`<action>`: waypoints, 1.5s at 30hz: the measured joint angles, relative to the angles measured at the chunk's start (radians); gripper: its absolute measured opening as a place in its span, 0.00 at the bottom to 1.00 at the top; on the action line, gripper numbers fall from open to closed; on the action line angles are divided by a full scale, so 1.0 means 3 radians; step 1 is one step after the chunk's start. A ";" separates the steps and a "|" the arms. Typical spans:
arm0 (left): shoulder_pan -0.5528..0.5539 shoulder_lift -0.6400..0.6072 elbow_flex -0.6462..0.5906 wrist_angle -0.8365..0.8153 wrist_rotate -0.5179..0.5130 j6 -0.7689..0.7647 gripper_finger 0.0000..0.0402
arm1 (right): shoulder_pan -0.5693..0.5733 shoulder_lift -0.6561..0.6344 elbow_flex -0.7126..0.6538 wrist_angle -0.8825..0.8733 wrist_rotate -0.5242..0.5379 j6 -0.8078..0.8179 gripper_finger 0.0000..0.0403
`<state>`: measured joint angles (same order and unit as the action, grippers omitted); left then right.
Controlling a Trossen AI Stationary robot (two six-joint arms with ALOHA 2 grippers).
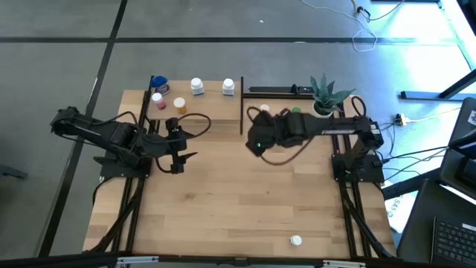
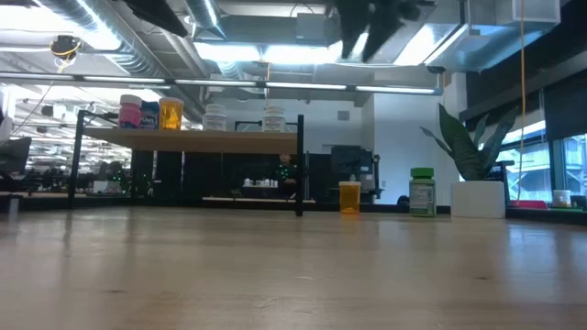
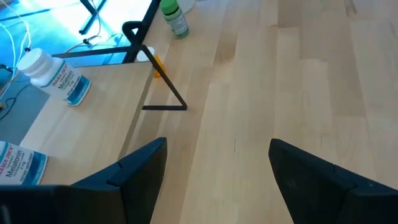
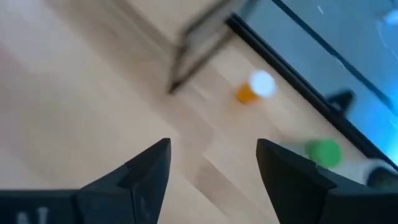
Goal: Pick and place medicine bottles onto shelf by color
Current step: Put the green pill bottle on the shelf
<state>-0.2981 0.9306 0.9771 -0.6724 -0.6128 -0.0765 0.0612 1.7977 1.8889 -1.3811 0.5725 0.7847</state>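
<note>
The shelf point(image 1: 195, 112) stands at the table's far left and carries several medicine bottles: blue point(image 1: 158, 82), pink point(image 1: 158, 99), orange point(image 1: 180, 105) and two white point(image 1: 196, 86) point(image 1: 228, 87). On the tabletop right of it stand an orange bottle point(image 1: 265, 109) point(image 4: 254, 88) and a green bottle point(image 1: 296, 110) point(image 4: 323, 152). My right gripper point(image 1: 255, 143) point(image 4: 211, 168) hovers open on the near side of these two, pointing steeply down. My left gripper point(image 1: 181, 153) point(image 3: 214, 168) hovers open in front of the shelf's near edge. Both hold nothing.
A potted green plant point(image 1: 325, 95) in a white pot point(image 2: 479, 199) stands at the far right, beside the green bottle. A small white-capped bottle point(image 1: 296, 240) lies alone near the table's front edge. A black shelf post point(image 3: 155, 74) stands between my left gripper and the orange bottle.
</note>
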 joint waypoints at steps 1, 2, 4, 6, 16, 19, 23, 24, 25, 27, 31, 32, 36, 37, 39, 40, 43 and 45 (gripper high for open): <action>0.0000 0.0000 0.0000 0.0000 0.0000 -0.0003 0.69 | -0.0086 0.0000 0.0000 -0.0082 -0.0046 0.0048 0.59; 0.0000 0.0000 0.0000 0.0000 0.0000 -0.0015 0.69 | -0.0180 0.0000 0.0000 -0.0162 -0.0114 0.0083 0.59; 0.0000 0.0000 0.0000 0.0001 0.0000 -0.0096 0.69 | -0.0384 0.0000 0.0001 -0.0313 -0.0258 0.0083 0.59; 0.0000 0.0000 0.0000 0.0000 0.0000 -0.0174 0.69 | -0.0583 0.0000 0.0001 -0.0407 -0.0319 -0.0033 0.59; 0.0000 0.0000 0.0000 0.0001 0.0000 -0.0263 0.69 | -0.1589 0.0000 0.0001 -0.0563 -0.0923 -0.0886 0.59; 0.0000 0.0000 0.0000 0.0001 0.0000 -0.0267 0.69 | -0.1824 0.0000 0.0001 -0.0594 -0.0981 -0.0901 0.59; 0.0000 0.0000 0.0000 0.0002 0.0002 -0.0209 0.69 | -0.2030 0.0000 0.0001 -0.0593 -0.1207 -0.1122 0.59; 0.0001 0.0000 0.0000 0.0004 0.0002 -0.0178 0.69 | -0.2070 0.0000 0.0001 -0.0593 -0.1215 -0.1195 0.59; 0.0005 0.0002 0.0000 0.0017 0.0002 -0.0161 0.69 | -0.2102 0.0000 0.0001 -0.0594 -0.1224 -0.1245 0.59; 0.0020 0.0049 0.0000 0.0094 0.0000 -0.0157 0.69 | -0.2154 0.0000 0.0001 -0.0594 -0.1222 -0.1249 0.59; 0.0047 0.0128 0.0001 0.0163 -0.0005 -0.0148 0.69 | -0.2162 0.0000 0.0001 -0.0598 -0.1218 -0.1263 0.59; 0.0047 0.0147 0.0001 0.0160 -0.0003 -0.0145 0.69 | -0.2158 0.0000 0.0001 -0.0601 -0.1224 -0.1262 0.59; 0.0047 0.0282 0.0003 0.0253 -0.0015 0.0054 0.69 | -0.2164 0.0000 -0.0066 -0.0609 -0.1291 -0.1323 0.59; 0.0047 0.0316 -0.0001 0.0270 -0.0020 0.0119 0.69 | -0.2167 0.0000 -0.0104 -0.0606 -0.1297 -0.1336 0.59; 0.0048 0.0356 -0.0002 0.0361 -0.0034 0.0202 0.69 | -0.2161 0.0000 -0.0209 -0.0597 -0.1301 -0.1337 0.59; 0.0048 0.0371 0.0004 0.0412 -0.0039 0.0223 0.69 | -0.2159 -0.0001 -0.0276 -0.0591 -0.1301 -0.1345 0.59; 0.0048 0.0371 0.0001 0.0385 -0.0043 0.0241 0.69 | -0.2132 0.0001 -0.0469 -0.0571 -0.1303 -0.1444 0.59; 0.0054 0.0378 0.0001 0.0407 -0.0077 0.0239 0.69 | -0.2130 0.0001 -0.0565 -0.0580 -0.1303 -0.1510 0.59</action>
<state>-0.2820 1.0441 0.9775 -0.5503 -0.6360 -0.0048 -0.5779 1.7981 1.7195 -1.5550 0.1817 0.3316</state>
